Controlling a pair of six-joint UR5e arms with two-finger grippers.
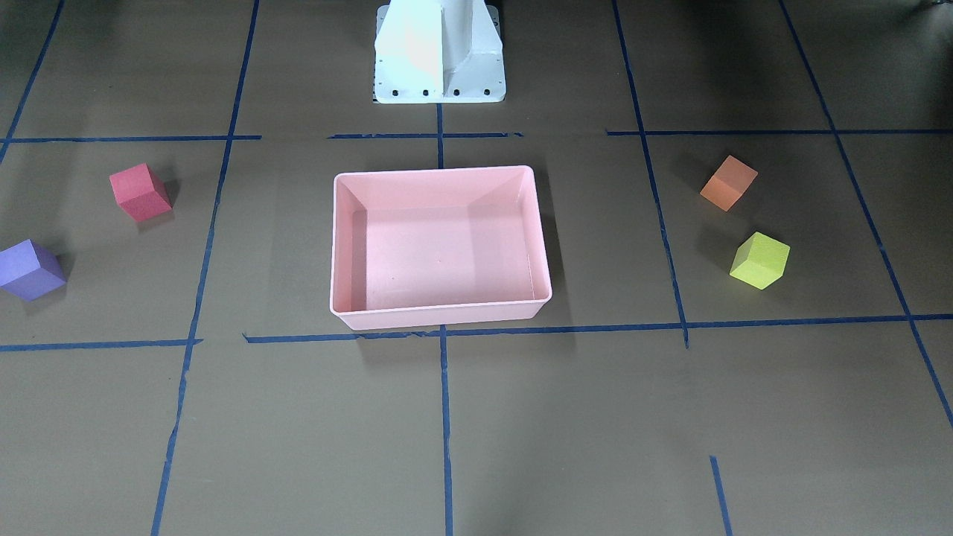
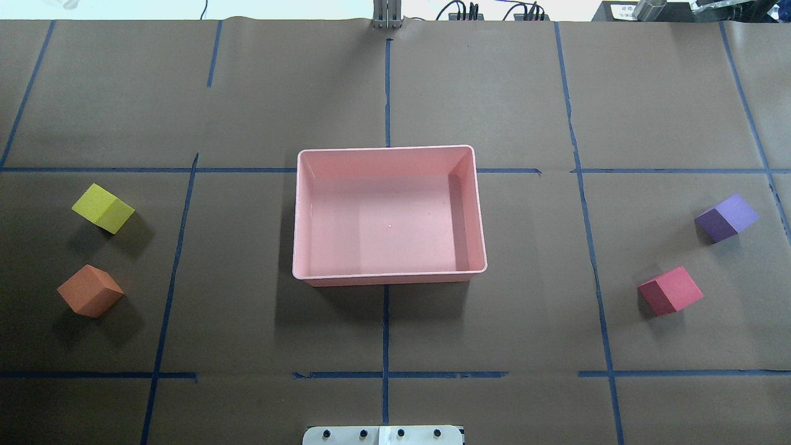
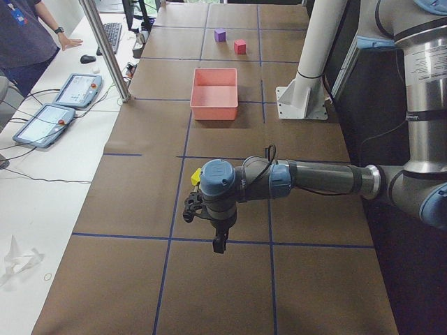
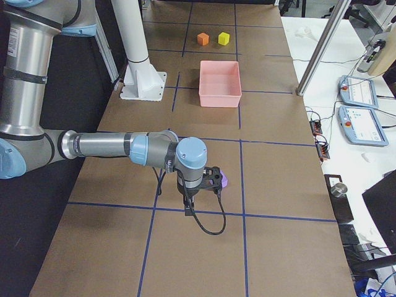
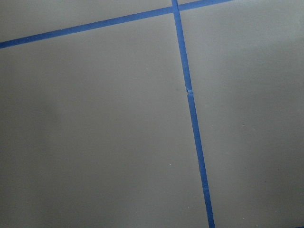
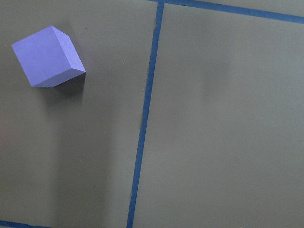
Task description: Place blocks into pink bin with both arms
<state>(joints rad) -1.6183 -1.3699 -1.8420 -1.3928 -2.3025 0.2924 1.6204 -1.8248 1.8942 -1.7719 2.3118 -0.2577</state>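
The pink bin (image 1: 439, 173) stands empty at the table's middle, also in the overhead view (image 2: 386, 149). The yellow-green block (image 2: 103, 208) and orange block (image 2: 90, 290) lie on the robot's left. The purple block (image 2: 726, 217) and red block (image 2: 670, 290) lie on its right. My left gripper (image 3: 192, 207) hangs over the table near the yellow-green block (image 3: 196, 176). My right gripper (image 4: 211, 176) hangs beside the purple block (image 4: 224, 180), which shows in the right wrist view (image 6: 47, 57). I cannot tell whether either gripper is open or shut.
The white pedestal (image 1: 439, 52) stands at the robot's edge behind the bin. Blue tape lines grid the brown table. A metal post (image 3: 105, 49), tablets (image 3: 77, 91) and a person (image 3: 28, 35) are on the far side.
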